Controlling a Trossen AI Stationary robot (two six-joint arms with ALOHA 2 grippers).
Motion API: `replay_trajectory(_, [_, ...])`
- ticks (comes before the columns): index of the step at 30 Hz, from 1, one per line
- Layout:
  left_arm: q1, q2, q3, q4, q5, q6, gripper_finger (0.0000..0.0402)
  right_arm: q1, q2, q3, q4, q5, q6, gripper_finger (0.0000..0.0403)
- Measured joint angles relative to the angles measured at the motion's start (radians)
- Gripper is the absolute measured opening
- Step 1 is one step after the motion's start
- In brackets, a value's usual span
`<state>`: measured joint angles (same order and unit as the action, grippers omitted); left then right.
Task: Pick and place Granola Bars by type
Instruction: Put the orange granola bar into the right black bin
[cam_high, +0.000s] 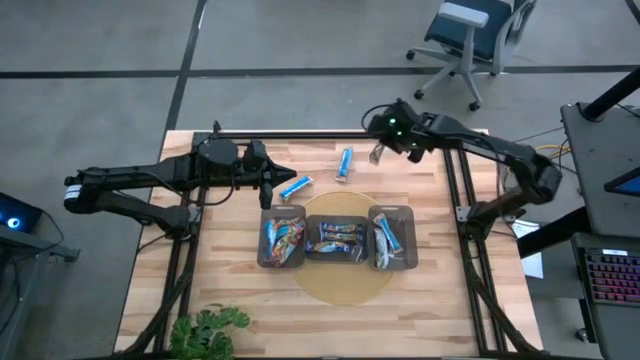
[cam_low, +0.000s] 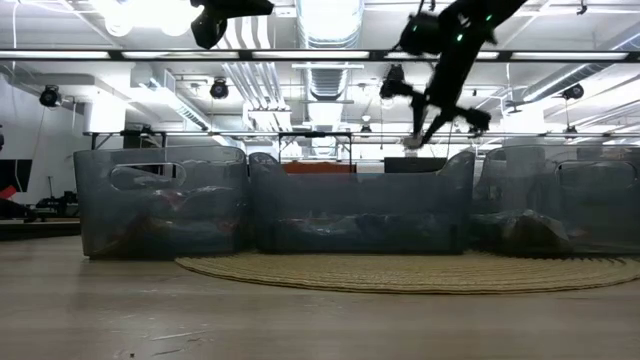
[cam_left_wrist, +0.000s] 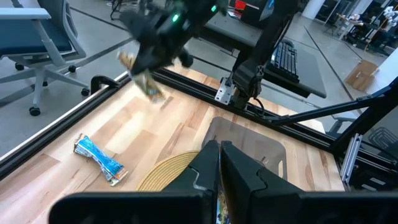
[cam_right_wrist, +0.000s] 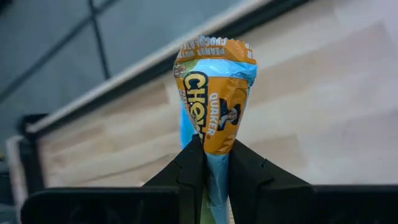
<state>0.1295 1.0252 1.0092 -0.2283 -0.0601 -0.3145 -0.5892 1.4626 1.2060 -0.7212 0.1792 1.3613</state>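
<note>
Right gripper is pinched tight on an orange granola bar, holding it by one end so its long side sticks straight out past the fingers. It hangs high over the far side of the table, at about one o'clock from the round mat. The three trays sit on that mat, down toward six o'clock from the held bar, so I think the bar has to travel that way to be dropped in with its own kind. The bar is shiny, orange with a blue stripe. Two blue bars lie on the wood between the arms. Left gripper is closed on nothing, just beside the nearer blue bar, at its nine o'clock.
</note>
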Motion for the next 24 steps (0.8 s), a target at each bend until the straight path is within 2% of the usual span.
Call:
replay_trajectory(10, [0.000, 0.000, 0.000, 0.000, 0.000, -0.002, 0.0000, 0.000, -0.233, 0.000, 0.000, 0.110, -0.033, 0.0043])
replay_trajectory(24, [0.000, 0.000, 0.000, 0.000, 0.000, -0.003, 0.0000, 0.000, -0.467, 0.000, 0.001, 0.165, -0.096, 0.0043])
